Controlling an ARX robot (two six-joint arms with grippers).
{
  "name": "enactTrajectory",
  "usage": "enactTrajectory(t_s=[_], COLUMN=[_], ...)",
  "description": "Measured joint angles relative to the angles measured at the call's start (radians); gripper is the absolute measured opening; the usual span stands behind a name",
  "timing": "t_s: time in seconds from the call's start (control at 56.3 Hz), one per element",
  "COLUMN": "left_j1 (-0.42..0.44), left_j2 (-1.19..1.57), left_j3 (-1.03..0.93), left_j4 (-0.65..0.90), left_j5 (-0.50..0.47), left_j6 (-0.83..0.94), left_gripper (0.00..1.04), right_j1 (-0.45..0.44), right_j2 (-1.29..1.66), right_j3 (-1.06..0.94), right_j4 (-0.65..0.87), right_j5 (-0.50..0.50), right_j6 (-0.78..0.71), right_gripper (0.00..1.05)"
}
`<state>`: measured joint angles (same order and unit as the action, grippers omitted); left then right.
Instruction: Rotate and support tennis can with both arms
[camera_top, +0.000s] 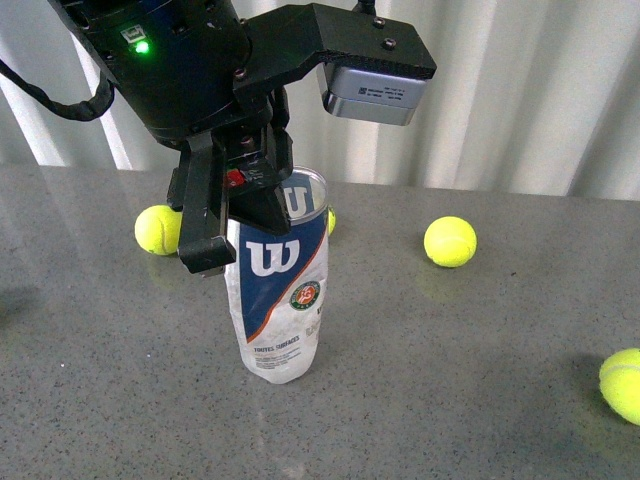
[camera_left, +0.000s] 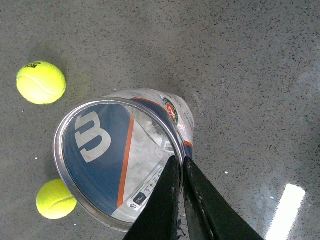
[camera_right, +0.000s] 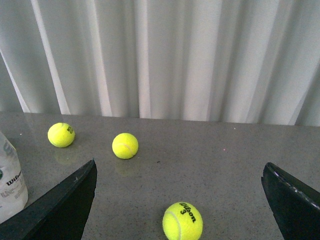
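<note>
The tennis can stands upright on the grey table, clear and dented, with a blue-white-orange label and a white "W". My left gripper reaches down from above and is shut on the can's metal rim, one finger inside the mouth and one outside. In the left wrist view the open can shows from above, its rim pinched in the left gripper. My right gripper is open and holds nothing. It hovers low over the table, with the can's lower part at the edge of its view. The right arm is not in the front view.
Yellow tennis balls lie loose on the table: one just left of the can, one at right, one at the right edge. One ball lies beyond the right fingers. A pale curtain hangs behind the table.
</note>
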<state>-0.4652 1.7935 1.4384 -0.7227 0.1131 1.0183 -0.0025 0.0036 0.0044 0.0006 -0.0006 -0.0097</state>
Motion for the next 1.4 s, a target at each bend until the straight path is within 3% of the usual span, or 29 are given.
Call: enactTrajectory(t_s=[0.071,0.178,0.373,0.551,0.729,0.835,0.924,1.031,1.119,1.155,1.262,1.315,1.404], left_j1=[0.0,0.005,0.017,0.04,0.092,0.157,0.261,0.397,0.475,0.492,0.472,0.468,0.468], left_j2=[0.005,0.013,0.014,-0.008,-0.134,-0.299,-0.496,-0.675,-0.745,-0.768,-0.883,-0.925,-0.977], left_j3=[0.003,0.01,0.04,0.081,0.106,0.054,-0.097,-0.294,-0.4,-0.441,-0.73,-0.843,-0.965], left_j4=[0.008,0.014,0.001,-0.024,-0.02,0.09,0.237,0.28,0.289,0.315,0.778,0.932,1.059], left_j5=[-0.012,-0.029,-0.027,0.019,0.139,0.234,0.336,0.465,0.511,0.488,0.056,-0.055,-0.108], left_j6=[-0.004,-0.009,-0.011,-0.037,-0.109,-0.201,-0.39,-0.537,-0.578,-0.603,-0.824,-0.891,-0.956], left_gripper=[0.11,0.34,0.66,0.99,0.98,0.98,0.98,0.98,0.98,0.97,0.78,0.69,0.55], right_j1=[0.0,0.0,0.0,0.0,0.0,0.0,0.0,0.0,0.0,0.0,0.0,0.0,0.0], right_j2=[0.0,0.0,0.0,0.0,0.0,0.0,0.0,0.0,0.0,0.0,0.0,0.0,0.0], right_j3=[0.0,0.0,0.0,0.0,0.0,0.0,0.0,0.0,0.0,0.0,0.0,0.0,0.0], right_j4=[0.0,0.0,0.0,0.0,0.0,0.0,0.0,0.0,0.0,0.0,0.0,0.0,0.0], right_j5=[0.0,0.0,0.0,0.0,0.0,0.0,0.0,0.0,0.0,0.0,0.0,0.0,0.0], right_j6=[0.0,0.0,0.0,0.0,0.0,0.0,0.0,0.0,0.0,0.0,0.0,0.0,0.0], right_gripper=[0.98,0.98,0.98,0.98,0.98,0.98,0.98,0.98,0.98,0.98,0.98,0.98,0.98])
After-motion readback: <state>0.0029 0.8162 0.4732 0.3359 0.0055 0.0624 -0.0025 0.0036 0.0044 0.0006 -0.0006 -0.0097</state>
